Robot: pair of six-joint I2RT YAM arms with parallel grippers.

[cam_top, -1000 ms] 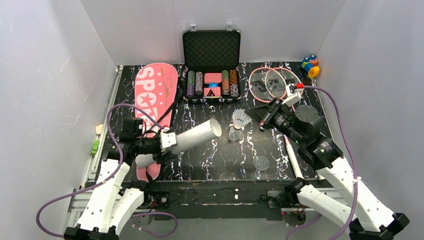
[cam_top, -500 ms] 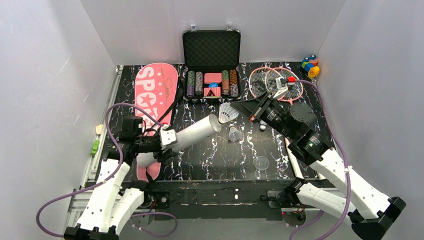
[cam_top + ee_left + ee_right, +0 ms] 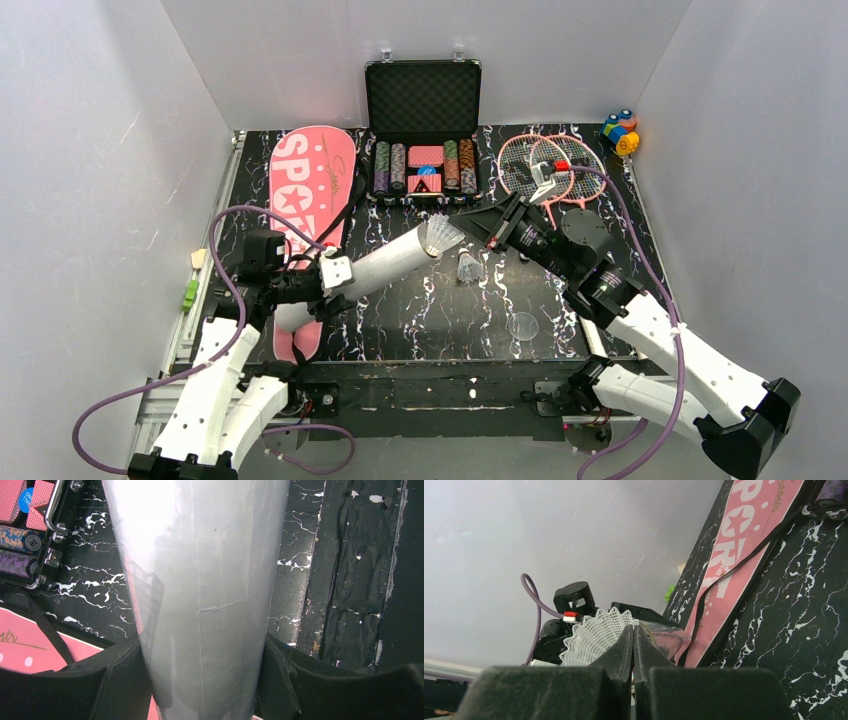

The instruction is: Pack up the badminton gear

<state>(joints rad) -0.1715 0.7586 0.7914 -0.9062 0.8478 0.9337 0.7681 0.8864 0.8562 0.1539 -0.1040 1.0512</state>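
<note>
Long silvery-white tube [image 3: 385, 265]: plain, glossy. White lattice-skirted shuttlecock [image 3: 441, 237]. Pink racket-shaped cover [image 3: 312, 185]: white lettering and star, black strap [image 3: 47, 631]. Black tabletop [image 3: 440, 320]: white marble veining. Small corner toy [image 3: 620, 131]: seemingly blue, orange, yellow.

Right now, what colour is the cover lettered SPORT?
The cover is pink with white lettering. The top view shows it best.

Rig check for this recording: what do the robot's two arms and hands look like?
The left arm and right arm match: white shells on the lower links, black joints and motor housings above, a purple cable looping along each. The left hand and right hand are black with thick matt fingers; a small white block sits at each wrist.
</note>
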